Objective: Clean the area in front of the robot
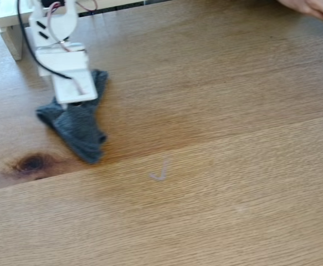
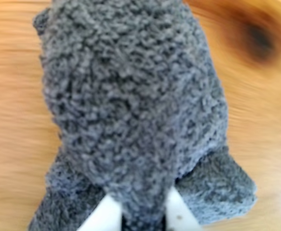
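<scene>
You had open tabletop (image 1: 216, 183) right of the cloth (image 1: 78, 130) — the white frame (image 1: 9, 22) and a hand (image 1: 311, 8) bounded the far corners.

Soft, even daylight with faint shadows; the wrist view's tabletop (image 2: 15, 120) is smeared by motion blur.
</scene>
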